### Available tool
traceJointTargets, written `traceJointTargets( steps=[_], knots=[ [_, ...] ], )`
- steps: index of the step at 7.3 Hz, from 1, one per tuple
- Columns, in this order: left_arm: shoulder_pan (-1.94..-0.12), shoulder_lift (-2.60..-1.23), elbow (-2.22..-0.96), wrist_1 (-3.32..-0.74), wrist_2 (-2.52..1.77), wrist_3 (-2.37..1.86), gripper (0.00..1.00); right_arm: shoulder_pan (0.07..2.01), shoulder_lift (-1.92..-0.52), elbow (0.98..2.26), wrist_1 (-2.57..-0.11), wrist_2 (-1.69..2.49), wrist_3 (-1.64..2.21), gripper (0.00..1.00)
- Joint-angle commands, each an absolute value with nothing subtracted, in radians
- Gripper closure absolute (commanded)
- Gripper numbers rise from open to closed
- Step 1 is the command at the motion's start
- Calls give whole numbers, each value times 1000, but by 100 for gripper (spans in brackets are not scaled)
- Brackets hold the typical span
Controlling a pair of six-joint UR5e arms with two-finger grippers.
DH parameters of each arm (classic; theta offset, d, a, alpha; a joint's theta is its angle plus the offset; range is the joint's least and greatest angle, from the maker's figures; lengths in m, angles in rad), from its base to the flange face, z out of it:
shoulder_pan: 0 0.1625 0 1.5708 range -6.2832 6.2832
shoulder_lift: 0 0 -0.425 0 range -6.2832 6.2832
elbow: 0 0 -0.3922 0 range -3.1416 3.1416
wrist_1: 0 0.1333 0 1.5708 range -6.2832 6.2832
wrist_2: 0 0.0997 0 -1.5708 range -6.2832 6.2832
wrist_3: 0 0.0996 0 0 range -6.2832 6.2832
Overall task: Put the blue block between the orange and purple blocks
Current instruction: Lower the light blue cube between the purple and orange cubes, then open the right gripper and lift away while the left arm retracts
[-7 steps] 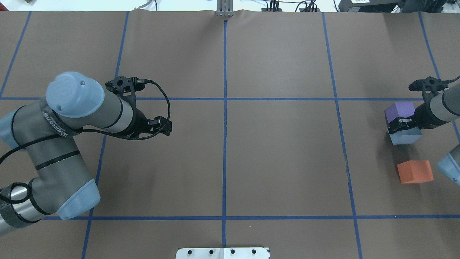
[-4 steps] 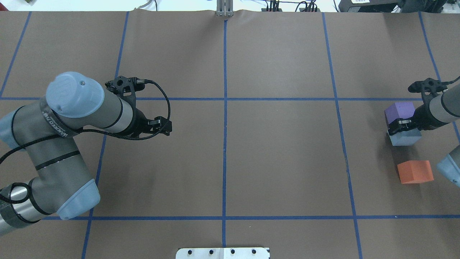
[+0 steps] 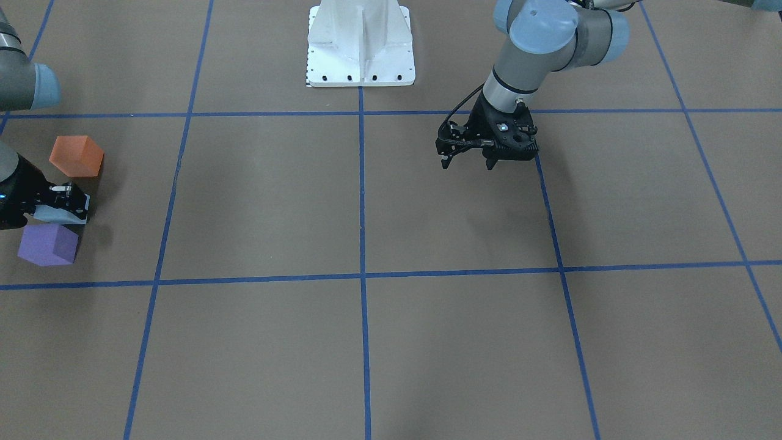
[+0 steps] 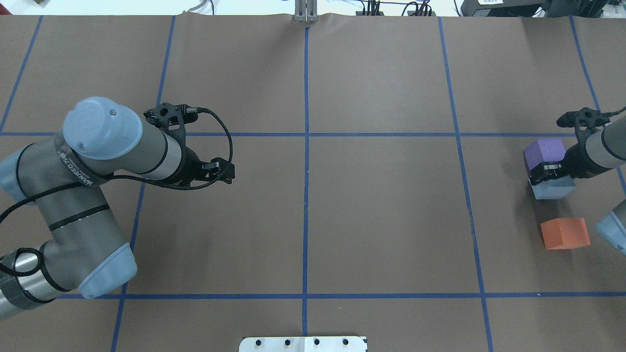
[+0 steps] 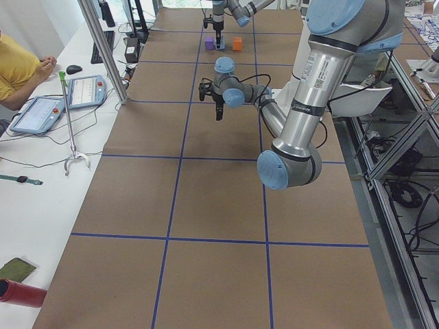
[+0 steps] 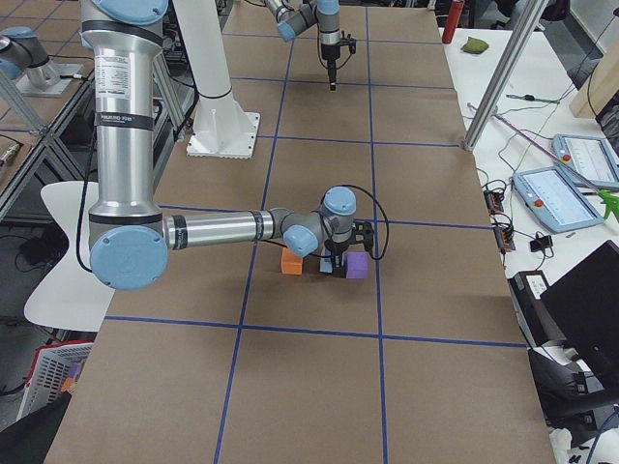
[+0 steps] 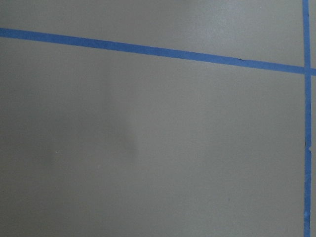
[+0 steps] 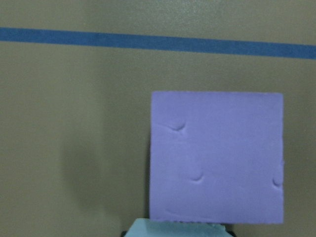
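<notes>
at the far left of the front-facing view the right gripper [image 3: 70, 206] pinches the blue block [image 3: 50, 214], which is between the orange block [image 3: 76, 156] and the purple block [image 3: 47, 244], close against the purple one and apart from the orange one; if it rests on the paper or hangs just above it, i cannot tell. the left gripper [image 3: 467, 164] hangs empty with its fingers spread, well apart from the blocks. from overhead the same row shows near the right edge of the table [image 4: 381, 210], which is covered with flat brown paper and divided by blue tape lines [image 4: 305, 195]. the side views show an operator [image 5: 20, 68] and tablets [image 5: 86, 90] at a white bench [image 5: 41, 185] beside the table. the right wrist view shows small dents in the purple top, so i judge the blocks are light, soft foam; the blue one is best taken on two opposite flat sides with a mild squeeze, and it will probably not slide on the matte paper.
</notes>
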State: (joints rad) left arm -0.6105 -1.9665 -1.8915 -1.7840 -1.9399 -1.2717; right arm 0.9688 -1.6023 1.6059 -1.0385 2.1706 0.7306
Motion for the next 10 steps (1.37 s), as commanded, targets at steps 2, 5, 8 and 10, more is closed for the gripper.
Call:
traceJointTargets(
  steps=[2, 5, 8, 10],
  knots=[
    [-611, -1970, -1891, -1784, -1940, -1272, 0, 968, -1603, 1606, -1039, 2171, 730, 0],
    [-612, -1968, -1908, -1784, -1940, -1272, 0, 973, -1623, 1659, -1025, 2174, 730, 0],
    [-652, -1874, -2000, -1772, -1950, -1253, 0, 1049, -1699, 1790, -1025, 2172, 726, 0],
    [-745, -1728, -2063, -1772, -1983, -1090, 0, 1153, -1730, 1802, -1026, 2197, 706, 0]
  ],
)
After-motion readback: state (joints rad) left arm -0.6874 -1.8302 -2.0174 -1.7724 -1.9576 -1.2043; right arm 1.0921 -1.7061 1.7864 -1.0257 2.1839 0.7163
